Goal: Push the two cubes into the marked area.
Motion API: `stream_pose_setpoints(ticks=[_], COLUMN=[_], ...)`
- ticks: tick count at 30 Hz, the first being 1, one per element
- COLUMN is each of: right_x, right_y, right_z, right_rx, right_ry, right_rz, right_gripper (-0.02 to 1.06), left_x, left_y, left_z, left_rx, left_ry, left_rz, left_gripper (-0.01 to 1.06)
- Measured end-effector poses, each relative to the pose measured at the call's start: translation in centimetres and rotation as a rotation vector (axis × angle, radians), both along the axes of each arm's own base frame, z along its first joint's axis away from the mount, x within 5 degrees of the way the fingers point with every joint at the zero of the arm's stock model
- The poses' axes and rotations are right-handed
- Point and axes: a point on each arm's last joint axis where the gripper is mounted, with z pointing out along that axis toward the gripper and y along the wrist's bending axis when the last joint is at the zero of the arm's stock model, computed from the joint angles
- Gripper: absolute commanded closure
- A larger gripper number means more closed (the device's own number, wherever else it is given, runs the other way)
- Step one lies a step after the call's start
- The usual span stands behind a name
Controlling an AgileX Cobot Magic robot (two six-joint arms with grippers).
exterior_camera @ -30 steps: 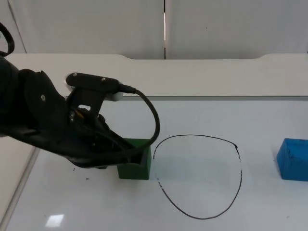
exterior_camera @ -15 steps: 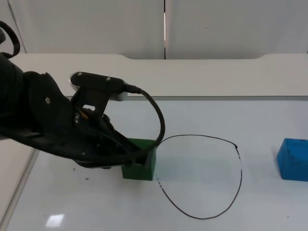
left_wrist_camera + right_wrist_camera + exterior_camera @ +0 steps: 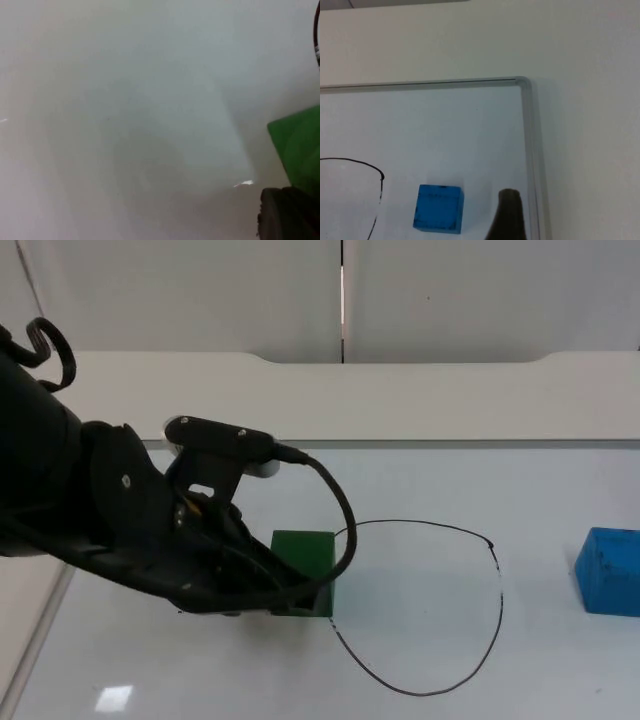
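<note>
The left gripper [image 3: 300, 592] sits low over the whiteboard [image 3: 420, 480] that lies on the worktop [image 3: 400, 390], pressed up against the near-left side of the green cube [image 3: 305, 558]; the bulk of the left arm covers that gripper from above, so I cannot tell how wide its jaws stand or whether they have hold of anything; in the left wrist view a black fingertip [image 3: 287, 212] lies right against the green cube [image 3: 297, 147], touching or all but touching it. The green cube stands on the board at the left edge of the marked area [image 3: 420, 605], a hand-drawn black loop; the cube's right side meets or slightly overlaps the drawn line, while most of its body is outside the loop. The blue cube [image 3: 608, 570] rests on the board well apart from the loop, to its right, near the board's right edge; in the right wrist view the blue cube [image 3: 438, 208] lies between the end of the black line [image 3: 377, 182] and the board's grey frame [image 3: 530, 150]. The right gripper [image 3: 507, 215] waits above that far right corner of the board, with one dark fingertip just beside the blue cube and apart from it; the spread of its jaws cannot be told, and it has hold of nothing.
</note>
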Motion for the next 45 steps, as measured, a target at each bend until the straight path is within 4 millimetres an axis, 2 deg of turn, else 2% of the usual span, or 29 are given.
stream_pose_setpoints(ticks=[24,32,45], right_x=[0.0,0.0,0.0], right_y=[0.0,0.1,0.2], right_z=[0.0,0.0,0.0], right_rx=[0.007,0.009,0.024], right_ry=[0.0,0.0,0.0], right_rz=[0.0,0.0,0.001], right_gripper=[0.42,0.42,0.42], left_x=[0.1,0.5,0.4], left_y=[-0.7,-2.0,-2.7], left_z=[0.3,1.0,1.2], left_rx=[-0.012,-0.036,-0.042], left_ry=[-0.004,0.001,-0.006], left_rz=[-0.013,-0.043,-0.063], left_gripper=[1.05,1.05,1.05])
